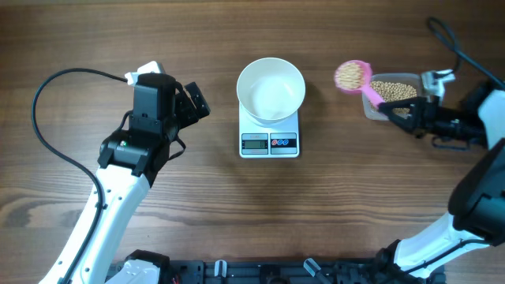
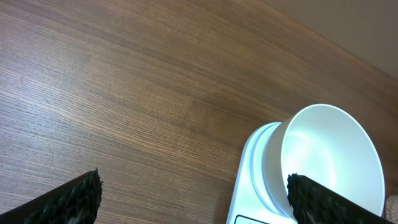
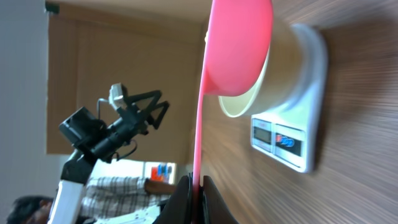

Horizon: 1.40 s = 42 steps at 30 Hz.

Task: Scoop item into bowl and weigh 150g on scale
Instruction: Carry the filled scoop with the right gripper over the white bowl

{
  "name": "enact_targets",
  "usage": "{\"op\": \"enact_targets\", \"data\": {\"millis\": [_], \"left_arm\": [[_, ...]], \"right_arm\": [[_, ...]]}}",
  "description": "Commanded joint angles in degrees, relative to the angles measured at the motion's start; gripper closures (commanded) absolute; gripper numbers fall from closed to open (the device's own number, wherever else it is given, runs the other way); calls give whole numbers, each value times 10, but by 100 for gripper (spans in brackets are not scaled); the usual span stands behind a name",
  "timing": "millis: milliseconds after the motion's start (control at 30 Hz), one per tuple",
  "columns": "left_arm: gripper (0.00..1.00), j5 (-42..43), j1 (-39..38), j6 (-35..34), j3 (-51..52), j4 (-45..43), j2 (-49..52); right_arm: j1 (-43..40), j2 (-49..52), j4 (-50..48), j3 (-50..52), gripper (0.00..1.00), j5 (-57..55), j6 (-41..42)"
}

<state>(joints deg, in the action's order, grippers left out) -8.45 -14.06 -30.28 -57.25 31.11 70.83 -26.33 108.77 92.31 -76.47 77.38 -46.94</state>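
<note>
Right gripper clamped on pink scoop handle, scoop full of beans, between tub and empty bowl on scale. Left gripper wide open, empty.

The overhead camera looked straight down on the table from afar, with the left arm and right arm both in frame. The left wrist camera sat low and close, facing the bowl on the scale. The right wrist view, rolled sideways, looked along the scoop at that same bowl and scale, the left arm beyond.
</note>
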Motion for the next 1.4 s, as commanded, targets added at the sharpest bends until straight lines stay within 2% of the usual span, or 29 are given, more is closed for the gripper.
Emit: {"op": "enact_targets", "data": {"millis": [0,267,467,533,633,733,800,933,1133,1367], "left_arm": [[0,5,5,0,-1,0,1],[0,5,5,0,-1,0,1],[0,5,5,0,-1,0,1],[0,5,5,0,-1,0,1],[0,5,5,0,-1,0,1],[0,5,5,0,-1,0,1],[0,5,5,0,-1,0,1],[0,5,5,0,-1,0,1],[0,5,5,0,-1,0,1],[0,5,5,0,-1,0,1]], "right_arm": [[42,7,-10,-4,95,66,10],[110,7,-34,-7,95,72,51],[149,7,-39,-51,95,71,72],[158,7,-63,-70,96,64,117],[173,7,-134,-102,95,19,240],[194,2,-218,-127,95,-82,381],[215,-7,-255,-143,95,-169,445],[250,-16,-270,-182,95,-192,455],[296,-20,-272,-204,95,-295,452],[369,-47,-292,-204,95,-428,394]]}}
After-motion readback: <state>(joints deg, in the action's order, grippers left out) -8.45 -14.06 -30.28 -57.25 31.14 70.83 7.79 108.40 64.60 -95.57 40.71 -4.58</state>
